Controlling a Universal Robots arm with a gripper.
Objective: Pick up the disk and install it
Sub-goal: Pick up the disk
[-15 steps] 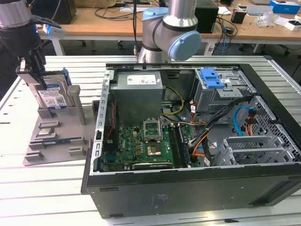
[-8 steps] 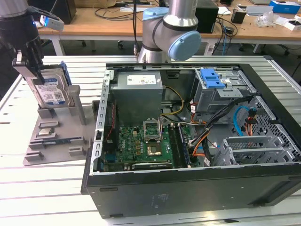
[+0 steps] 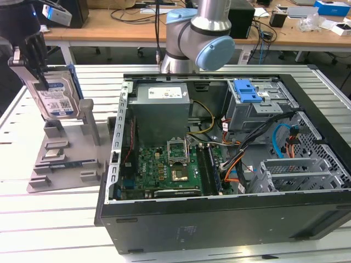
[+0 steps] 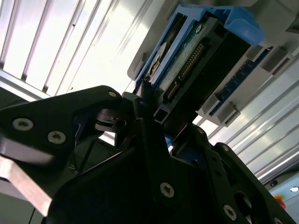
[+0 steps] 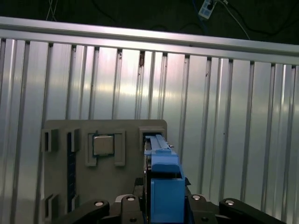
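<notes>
The gripper (image 4: pixel 152 109) has its jaws clamped on the top edge of the hard drive (image 4: pixel 187 65). The drive stands upright over the grey fixture (image 3: pixel 60 159), to the exterior view's left of the open computer case (image 3: pixel 219 224).

Disk (image 3: pixel 56 94) over stand (image 3: pixel 60 159), exterior view's left of case (image 3: pixel 219 219).

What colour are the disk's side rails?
Blue; side rails of the disk show best in the first wrist view.
</notes>
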